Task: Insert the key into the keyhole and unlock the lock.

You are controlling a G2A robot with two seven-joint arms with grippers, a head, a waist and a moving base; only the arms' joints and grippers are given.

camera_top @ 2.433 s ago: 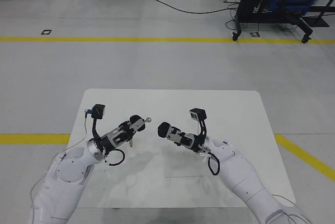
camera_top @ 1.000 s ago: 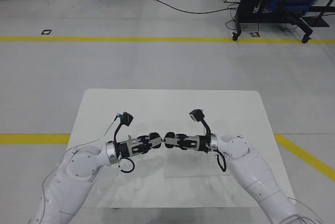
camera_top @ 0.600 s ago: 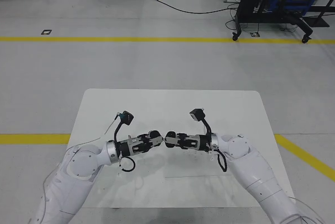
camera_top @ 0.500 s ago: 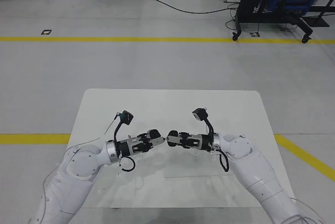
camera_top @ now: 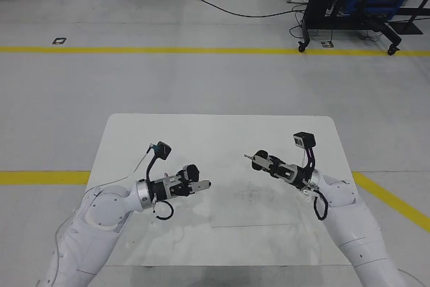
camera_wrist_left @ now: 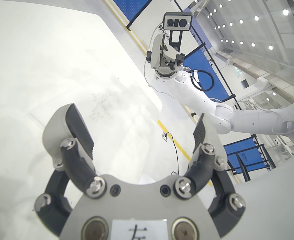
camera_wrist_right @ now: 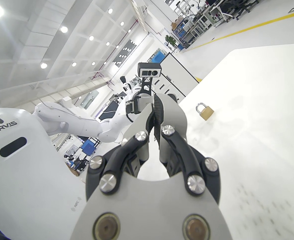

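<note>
Two pincers well apart above table [camera_top: 128, 133]: left pincer [camera_wrist_left: 137, 119] released, right pincer [camera_wrist_right: 154, 106] grasping key [camera_top: 247, 156].

Robotics lab hall, yellow floor lines [camera_top: 128, 49], high ceiling lights [camera_wrist_right: 64, 29], blue partitions [camera_wrist_left: 137, 3]

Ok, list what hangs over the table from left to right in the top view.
left wrist camera → left end effector → right end effector → right wrist camera
</note>
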